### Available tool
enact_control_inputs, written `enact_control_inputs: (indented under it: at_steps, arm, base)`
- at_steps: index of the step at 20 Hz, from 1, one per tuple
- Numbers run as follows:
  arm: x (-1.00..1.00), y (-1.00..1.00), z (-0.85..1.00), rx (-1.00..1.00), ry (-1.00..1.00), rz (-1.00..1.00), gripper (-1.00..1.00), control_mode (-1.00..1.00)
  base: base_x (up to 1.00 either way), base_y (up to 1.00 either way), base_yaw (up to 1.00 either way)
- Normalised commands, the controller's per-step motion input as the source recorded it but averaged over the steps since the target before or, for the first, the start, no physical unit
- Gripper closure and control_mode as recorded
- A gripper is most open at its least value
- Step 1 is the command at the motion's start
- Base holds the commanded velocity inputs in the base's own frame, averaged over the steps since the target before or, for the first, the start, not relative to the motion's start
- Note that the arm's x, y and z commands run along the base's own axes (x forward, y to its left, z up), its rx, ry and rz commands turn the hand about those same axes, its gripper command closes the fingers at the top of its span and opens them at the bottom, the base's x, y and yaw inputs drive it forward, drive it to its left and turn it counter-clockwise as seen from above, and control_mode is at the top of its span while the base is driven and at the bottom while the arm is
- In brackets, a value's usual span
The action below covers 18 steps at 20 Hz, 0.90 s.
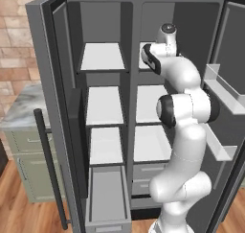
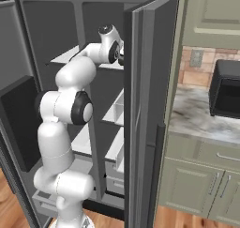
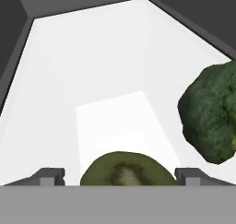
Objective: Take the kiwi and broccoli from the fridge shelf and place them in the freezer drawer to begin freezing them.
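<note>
In the hand view, the kiwi (image 3: pixel 124 170), a dull olive-brown oval, lies on the white fridge shelf (image 3: pixel 92 57) right between my two fingertips. My gripper (image 3: pixel 120 177) is open, with a gap on each side of the fruit. The broccoli (image 3: pixel 209 114), dark green and bumpy, sits on the same shelf just right of the kiwi. In the left base view the arm reaches up into the fridge's upper right shelf (image 1: pixel 143 58), its hand (image 1: pixel 166 35) over it. The freezer drawer (image 1: pixel 107 198), long and deep grey, stands pulled out at the lower left.
Both fridge doors stand open. The right door carries white bins (image 1: pixel 221 90) close to the arm's elbow. Two shallow grey drawers (image 1: pixel 147 172) sit below the right shelves. A dark handle bar (image 1: pixel 48 165) runs down the left door. A counter with a black microwave (image 2: pixel 227 88) lies to the right.
</note>
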Motion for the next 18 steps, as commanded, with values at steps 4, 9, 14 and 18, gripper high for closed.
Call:
enact_control_inputs:
  at_steps: [4,9,14,18]
  arm:
    - [0.0,0.0,-0.32,0.0,0.0,0.0,1.0,-1.0]
    - [-0.14,0.0,-0.09,0.0,-0.03,0.0,1.0,-1.0]
    - [-0.86,0.01,0.0,0.0,-0.12,0.0,1.0,-1.0]
    - [-1.0,0.15,-0.08,0.0,-0.17,0.0,1.0,-1.0]
  base:
    - [0.0,0.0,0.0]
    - [0.0,0.0,0.0]
    - [0.0,0.0,0.0]
    - [0.0,0.0,0.0]
